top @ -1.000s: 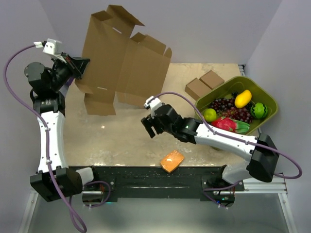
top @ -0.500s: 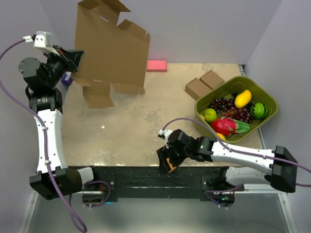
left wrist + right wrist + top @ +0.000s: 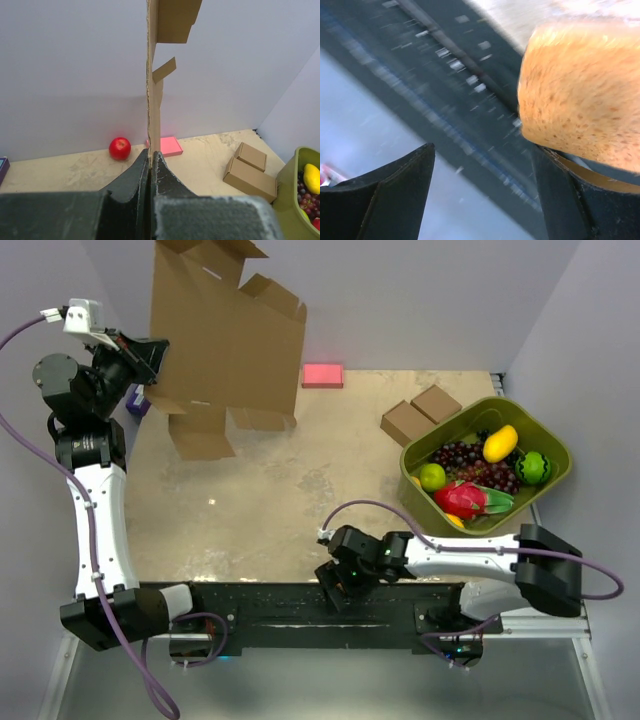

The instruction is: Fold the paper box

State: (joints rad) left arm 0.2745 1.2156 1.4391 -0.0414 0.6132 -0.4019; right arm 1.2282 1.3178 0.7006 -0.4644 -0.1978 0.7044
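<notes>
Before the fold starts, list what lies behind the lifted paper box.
From above, the paper box hides the back of the table; only a pink block and a purple box show beside it. The left wrist view reveals a red apple there too.

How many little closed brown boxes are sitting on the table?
2. The front box lies just left of the green bin; the back box sits side by side with it, farther away. The big cardboard sheet might hide more.
</notes>
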